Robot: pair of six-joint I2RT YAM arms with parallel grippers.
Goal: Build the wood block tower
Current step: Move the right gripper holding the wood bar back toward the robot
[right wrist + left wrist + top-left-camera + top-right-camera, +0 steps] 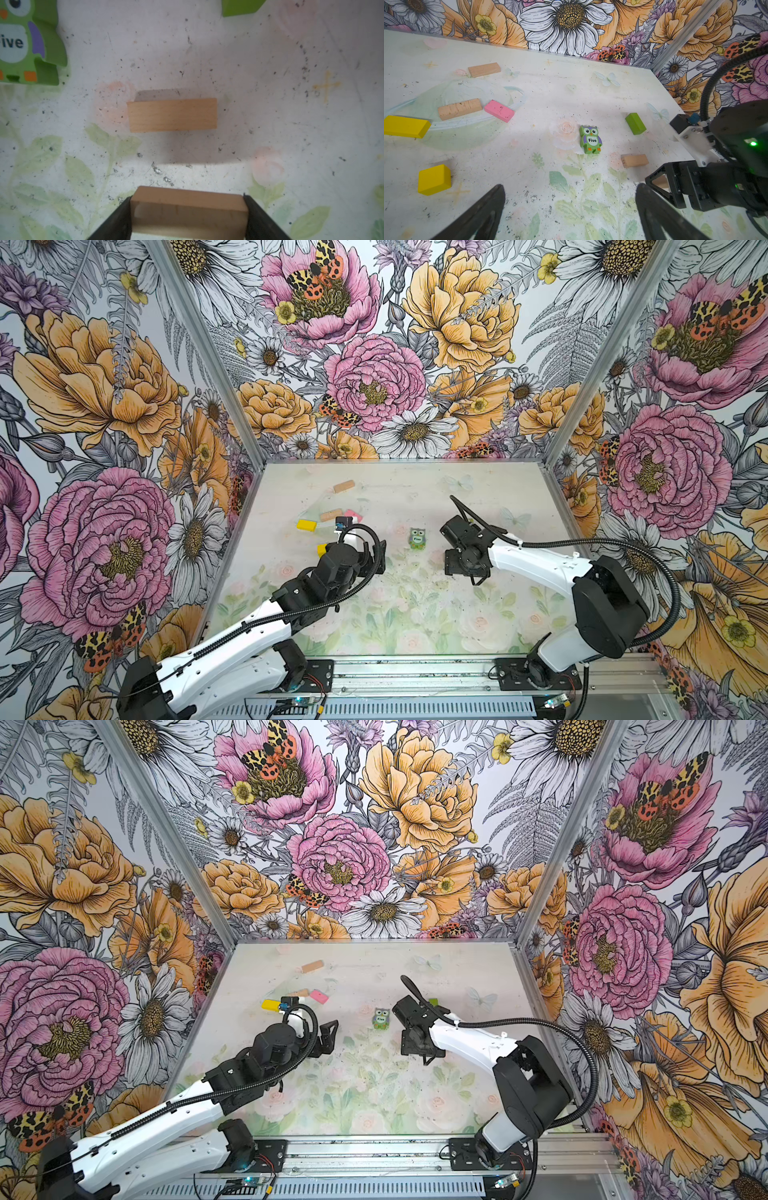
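Pinched end to end between the right jaws: a plain tan bar (189,207), held above the tabletop (291,116). Just beyond it, flat on the tabletop, a second tan bar (172,115), with a small mark on one end too small to read. Left of that and a little farther back, at mid-tabletop, an owl-printed piece (417,538): green body, purple wings, orange feet, the word "Five" in dark letters on its white belly. Right of the owl and farther back, a lime-green bar (635,123), close beside the right arm (540,566).

At far left, a loose cluster: a third tan bar (459,109) with a pink bar (499,110) just beside its right end, a yellow bar (405,126) to their left, and a fourth tan bar (484,69) alone, farthest back. Nearer, beside the wrist of the left arm (257,626), a yellow block (434,179). Nothing stacked on anything yet.

Between the left jaws, spread wide: only bare tabletop, with the owl ahead of them.
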